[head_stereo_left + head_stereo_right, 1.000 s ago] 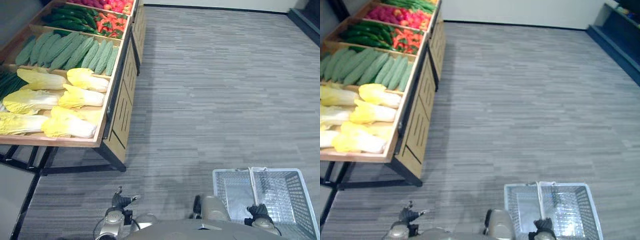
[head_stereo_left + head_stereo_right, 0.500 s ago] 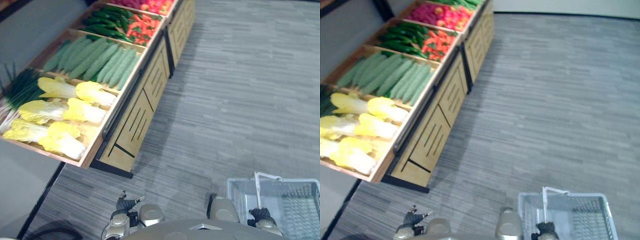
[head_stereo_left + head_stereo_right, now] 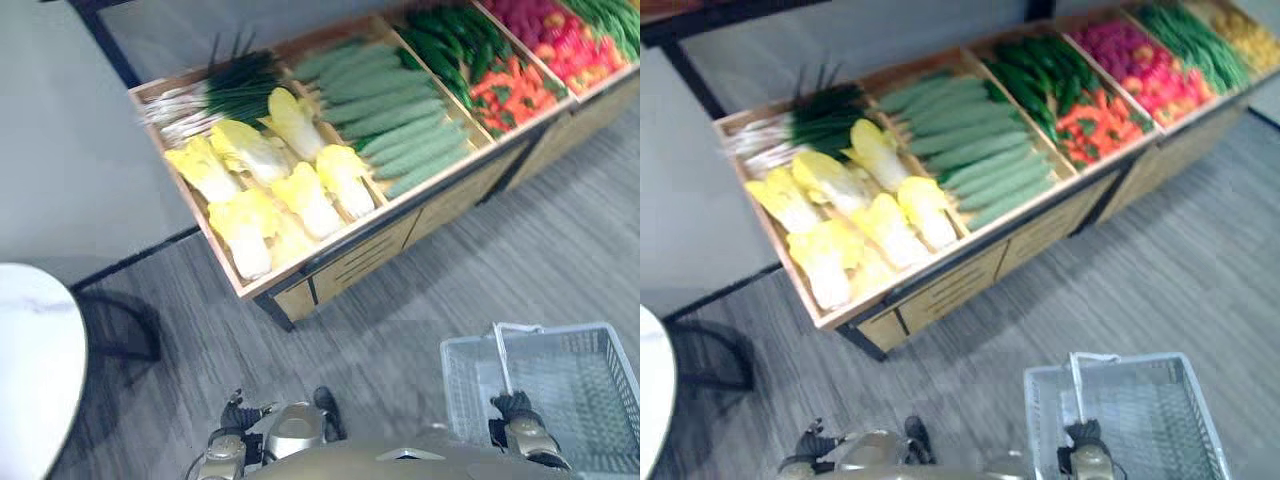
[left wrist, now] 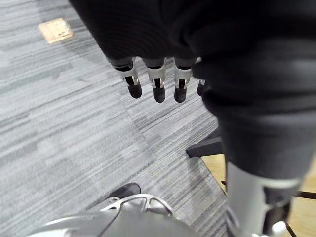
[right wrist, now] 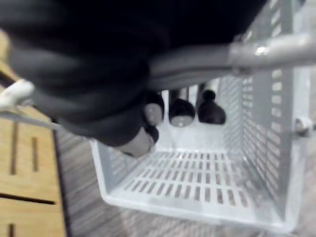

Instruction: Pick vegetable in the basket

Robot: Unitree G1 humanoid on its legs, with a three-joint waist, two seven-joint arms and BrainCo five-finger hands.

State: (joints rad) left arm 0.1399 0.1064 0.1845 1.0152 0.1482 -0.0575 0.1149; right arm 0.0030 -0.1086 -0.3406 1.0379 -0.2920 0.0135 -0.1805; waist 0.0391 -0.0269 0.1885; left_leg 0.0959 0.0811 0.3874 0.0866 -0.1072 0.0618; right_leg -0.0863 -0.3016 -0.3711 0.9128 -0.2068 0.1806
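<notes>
Vegetables [image 3: 305, 198] lie sorted in the compartments of a wooden display stand [image 3: 350, 265], none of them in either hand. At the stand's near end a compartment holds green onions [image 3: 220, 95] at the back, with yellow leafy cabbages [image 3: 250, 150] in front of them. The next compartment holds long pale green gourds [image 3: 390, 110] laid side by side. Beyond that come dark green cucumbers [image 3: 445, 40] with red and orange peppers [image 3: 510, 85] in front of them, then a heap of pink-red produce [image 3: 550, 30], then green beans [image 3: 610, 20], and at the far end something yellow [image 3: 1250, 25] too small to tell. A pale slotted plastic basket [image 3: 575, 400] hangs low at the robot's right, apart from the stand with grey striped floor [image 3: 400, 330] between them. Its bar handle [image 5: 237, 57] passes through the right hand [image 3: 515, 408], whose fingers [image 5: 181, 112] curl round the bar, and the slotted bottom and walls show past them. The left hand [image 4: 148, 29] hangs over the floor with its fingers [image 4: 158, 91] straight and loose, holding nothing. A round white table [image 3: 30, 370] stands at the left, beside the stand's near end.
</notes>
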